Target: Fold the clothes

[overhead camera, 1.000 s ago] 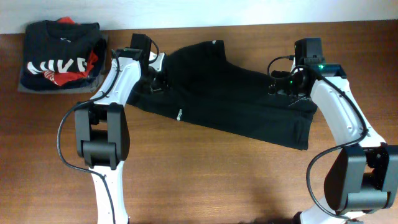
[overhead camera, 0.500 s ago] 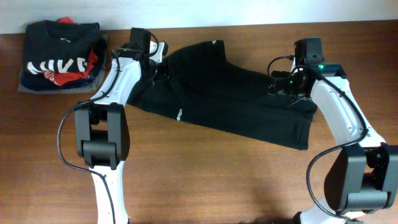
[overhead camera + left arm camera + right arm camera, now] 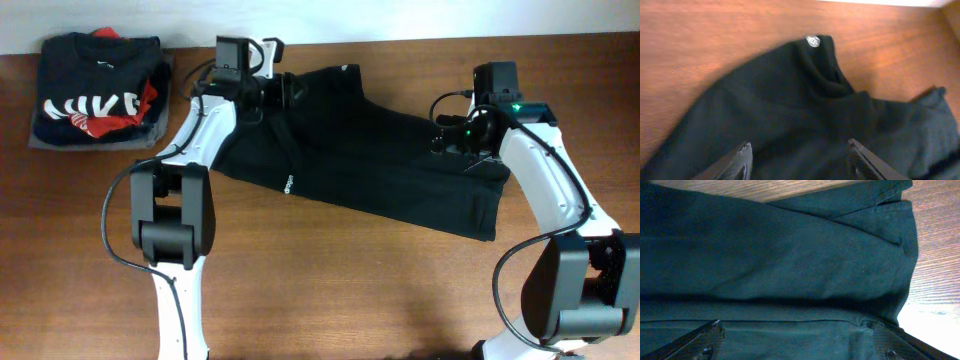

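- At the centre of the overhead frame, the black shirt [image 3: 360,150] lies spread aslant on the wooden table [image 3: 330,290]; its pale neck label [image 3: 812,41] sits at the top edge.
- The left gripper [image 3: 800,167] hangs over the shirt's upper left part, jaws apart, nothing held; the right gripper [image 3: 795,345] is over the right end, jaws likewise apart.
- Risk: a shallow close would likely pinch one layer only; the cloth could slip or bunch mid-fold.
- Risk: uneven pulls may skew the fold.
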Robot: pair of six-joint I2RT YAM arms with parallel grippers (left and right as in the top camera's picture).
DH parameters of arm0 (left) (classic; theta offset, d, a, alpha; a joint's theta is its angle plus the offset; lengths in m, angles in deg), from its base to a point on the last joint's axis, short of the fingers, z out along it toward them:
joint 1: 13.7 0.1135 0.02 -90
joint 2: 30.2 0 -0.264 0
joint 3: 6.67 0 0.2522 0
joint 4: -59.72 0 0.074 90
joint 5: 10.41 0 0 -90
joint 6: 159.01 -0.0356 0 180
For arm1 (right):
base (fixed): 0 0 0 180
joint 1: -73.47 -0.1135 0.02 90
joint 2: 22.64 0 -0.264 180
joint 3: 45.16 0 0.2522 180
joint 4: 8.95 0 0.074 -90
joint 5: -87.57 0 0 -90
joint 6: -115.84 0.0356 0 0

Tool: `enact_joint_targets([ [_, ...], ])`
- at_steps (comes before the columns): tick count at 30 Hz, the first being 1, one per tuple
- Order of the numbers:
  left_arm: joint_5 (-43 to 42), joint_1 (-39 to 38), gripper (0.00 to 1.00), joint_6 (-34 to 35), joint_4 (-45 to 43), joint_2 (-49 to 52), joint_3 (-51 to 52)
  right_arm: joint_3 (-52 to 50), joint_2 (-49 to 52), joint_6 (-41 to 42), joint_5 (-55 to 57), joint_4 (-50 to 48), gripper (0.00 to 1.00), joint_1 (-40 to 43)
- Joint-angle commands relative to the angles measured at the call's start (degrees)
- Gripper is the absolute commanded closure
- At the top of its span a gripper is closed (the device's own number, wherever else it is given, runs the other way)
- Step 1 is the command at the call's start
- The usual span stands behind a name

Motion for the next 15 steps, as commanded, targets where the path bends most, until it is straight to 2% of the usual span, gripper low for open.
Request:
enact_joint_targets([
  [1,-1.33,0.81,0.40,-0.13,4.57,0.70,-1.84,1.01,-0.44,-0.17,-0.33,0.42,0.01,-0.31],
  [7,0.74,5.51,0.40,-5.20,15.76,0.26,-4.90,1.01,-0.44,-0.17,-0.33,0.33,0.01,-0.31],
  [15,0.92,9.81,0.40,-8.57,21.03,-0.04,-6.58,1.01,-0.44,-0.17,-0.33,0.37,0.01,-0.31],
])
